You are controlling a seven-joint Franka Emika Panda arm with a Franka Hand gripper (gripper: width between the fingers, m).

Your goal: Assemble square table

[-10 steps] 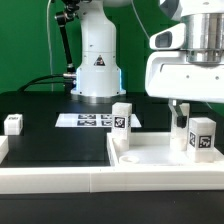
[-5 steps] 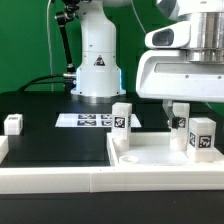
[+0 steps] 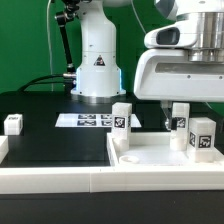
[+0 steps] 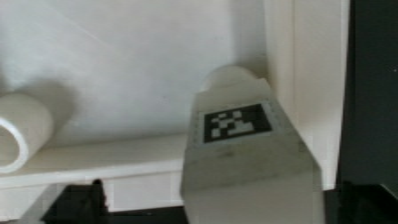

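Observation:
The square table's white slab (image 3: 160,158) lies at the front on the exterior view's right. Three white tagged legs stand on it: one at its left back corner (image 3: 122,117), one at the back right (image 3: 181,117), one at the right (image 3: 201,138). A fourth leg (image 3: 13,124) lies apart at the far left. My gripper (image 3: 178,103) hangs around the back right leg. In the wrist view that leg (image 4: 240,130) rises between my dark fingers (image 4: 71,205), with a gap on one side. The gripper (image 4: 214,208) is open.
The marker board (image 3: 88,120) lies flat on the black table in front of the robot base (image 3: 97,62). A long white border wall (image 3: 60,180) runs along the front. A rounded white part (image 4: 15,125) shows at the wrist view's edge.
My gripper has turned at the back right leg. The leg's tag, hidden behind the fingers before, now shows. The leg stays standing on the slab.

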